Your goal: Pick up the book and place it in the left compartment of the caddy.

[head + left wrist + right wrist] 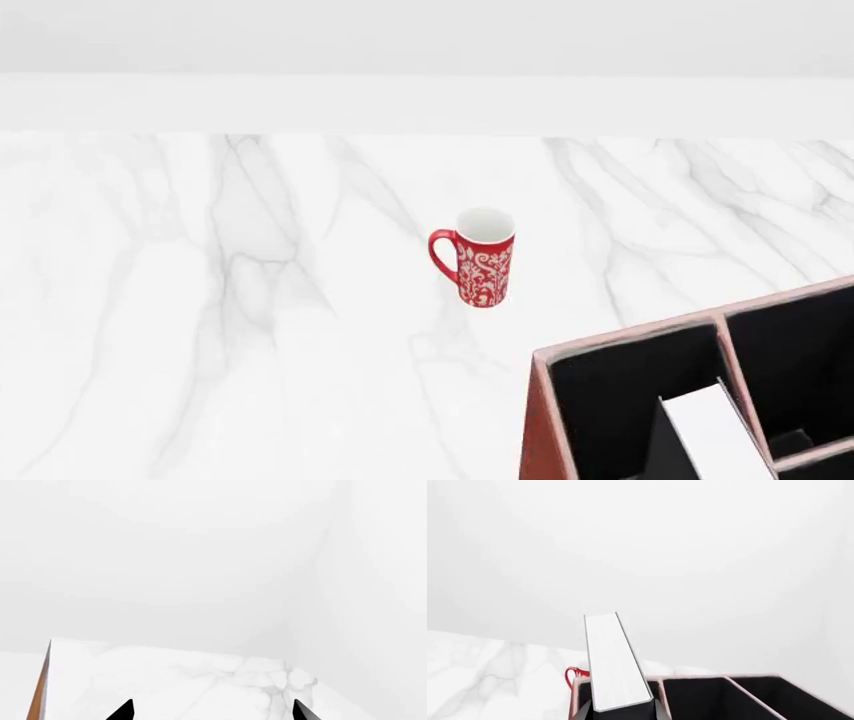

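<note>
The left end effector [212, 711] shows only two black fingertips [123, 711] with a wide gap and nothing between them, so it is open. It hangs over a bare part of the white marble counter [167, 685], whose brown side edge [40, 690] lies beside the one fingertip. The pale wall corner stands beyond the other. No task thing is near this end effector. In the head view there is one red mug [479, 257] with a white pattern. It stands upright on the counter [200, 300], with open marble all around it and well apart from the caddy [541, 420]. There is one caddy, reddish-brown with pale pink edges. There is one book [616, 662], black with white page edges. The right end effector [622, 712] is closed on the book, with a dark finger pressed on each cover. The book pokes straight out past the fingertips, page edges up. In the head view the book [714, 430] is tilted and its low end is above the left compartment [607, 400], close to the divider. Black room is left on its other side. Seen from the right wrist, two more black sections lie beyond the book. The mug's handle [572, 674] peeks out just past the caddy's [720, 678] end wall.
</note>
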{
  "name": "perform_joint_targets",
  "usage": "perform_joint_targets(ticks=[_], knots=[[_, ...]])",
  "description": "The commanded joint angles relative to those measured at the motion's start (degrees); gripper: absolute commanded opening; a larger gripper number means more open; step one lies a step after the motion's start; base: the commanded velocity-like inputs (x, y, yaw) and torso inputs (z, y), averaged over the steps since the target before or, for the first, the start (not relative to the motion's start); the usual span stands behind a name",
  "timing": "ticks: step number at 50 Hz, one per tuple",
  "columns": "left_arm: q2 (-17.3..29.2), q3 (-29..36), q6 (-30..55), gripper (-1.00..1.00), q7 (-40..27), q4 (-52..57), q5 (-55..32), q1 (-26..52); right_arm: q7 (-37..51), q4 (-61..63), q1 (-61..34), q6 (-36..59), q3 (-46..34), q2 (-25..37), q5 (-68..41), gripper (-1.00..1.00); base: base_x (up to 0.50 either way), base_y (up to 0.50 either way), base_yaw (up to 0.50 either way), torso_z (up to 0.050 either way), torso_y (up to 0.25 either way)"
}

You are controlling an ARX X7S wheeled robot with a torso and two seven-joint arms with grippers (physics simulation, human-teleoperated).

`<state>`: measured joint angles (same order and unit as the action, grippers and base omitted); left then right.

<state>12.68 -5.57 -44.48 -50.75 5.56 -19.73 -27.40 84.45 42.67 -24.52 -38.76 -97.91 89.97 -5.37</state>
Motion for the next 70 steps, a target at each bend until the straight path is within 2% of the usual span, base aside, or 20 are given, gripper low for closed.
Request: perform_joint_targets(ticks=[1, 15, 34, 60, 70], knots=[[0.6, 2.1, -1.4, 1.00, 2.7, -0.6, 2.3, -0.4, -5.9, 0.0, -12.1, 0.8, 3.1, -1.2, -3.9, -1.00, 0.00, 0.00, 0.00, 0.000, 0.000], [0.6, 2.1, -1.4, 1.00, 2.5, -0.7, 2.2, -0.5, -10.5, -8.6, -13.5, -1.6, 4.3, -5.0, -12.0, -1.00, 0.00, 0.00, 0.00, 0.001, 0.001], [0.7, 2.1, -0.4, 1.00, 2.1, -0.5, 2.5, -0.2, -20.1, -11.5, -18.3, 3.5, 7.2, -9.1, -20.9, -1.00, 0.00, 0.00, 0.00, 0.000, 0.001], [0.8, 2.1, 0.0, 1.00, 1.8, -0.5, 2.9, -0.3, -23.8, -21.9, -17.4, 0.9, 7.1, -14.3, -26.7, -1.00, 0.00, 0.00, 0.00, 0.000, 0.001], [0.8, 2.1, -0.2, 1.00, 1.8, -0.7, 2.8, -0.3, -26.2, -25.8, -18.1, 0.8, 7.6, -19.2, -29.4, -1.00, 0.00, 0.00, 0.00, 0.000, 0.001]])
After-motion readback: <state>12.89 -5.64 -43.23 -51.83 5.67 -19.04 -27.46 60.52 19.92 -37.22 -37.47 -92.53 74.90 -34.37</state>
